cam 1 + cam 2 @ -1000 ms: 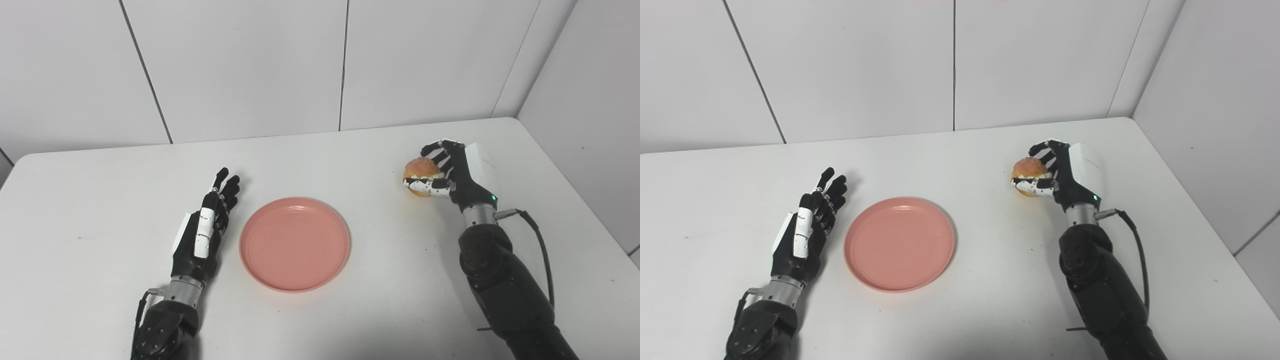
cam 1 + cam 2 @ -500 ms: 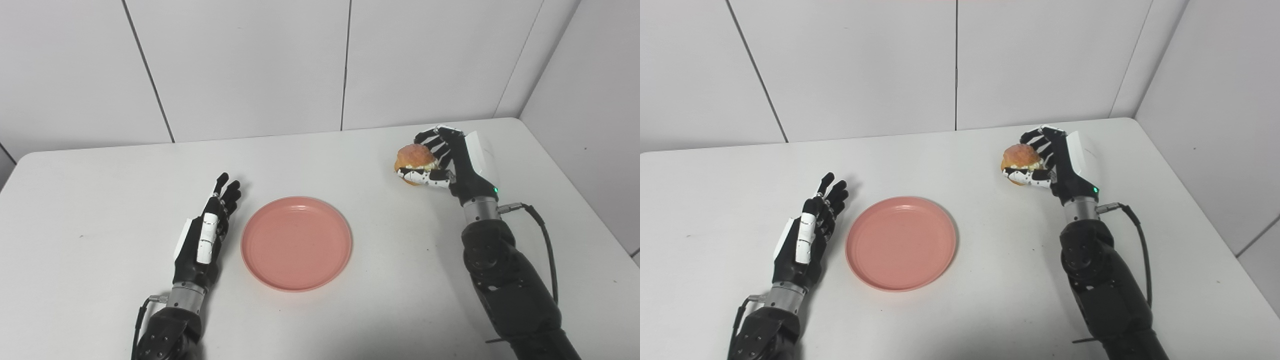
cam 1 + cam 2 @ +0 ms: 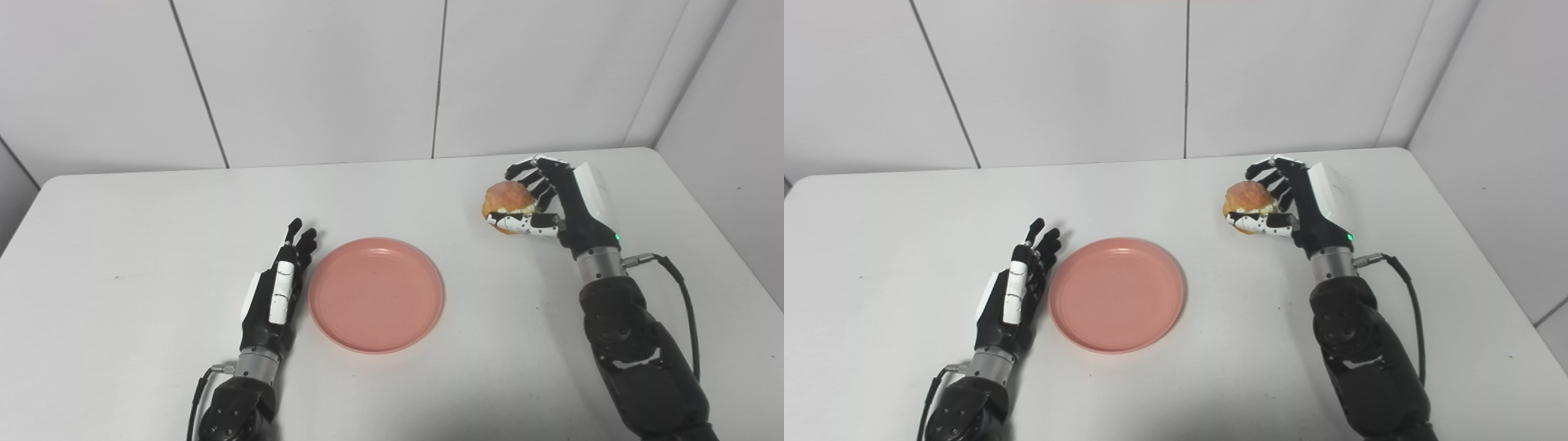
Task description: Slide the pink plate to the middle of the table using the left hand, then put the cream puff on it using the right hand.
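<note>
The round pink plate (image 3: 376, 294) lies flat near the middle of the white table (image 3: 122, 245). My left hand (image 3: 277, 296) rests just left of the plate's rim, fingers stretched out and close together, holding nothing. The golden cream puff (image 3: 506, 200) with pale filling is held above the table at the right, clear of the surface. My right hand (image 3: 560, 203) is shut on it, fingers curled over its top and thumb under it. The puff is up and to the right of the plate (image 3: 1116, 294), well apart from it.
White wall panels stand behind the table, and a side wall (image 3: 729, 122) closes in on the right. The table's far right corner (image 3: 643, 150) is close behind my right hand. A black cable (image 3: 680, 288) loops off the right forearm.
My right hand has lifted the cream puff off the table and carried it slightly left. The camera has shifted left, moving the whole picture rightward. The left hand stays beside the plate.
</note>
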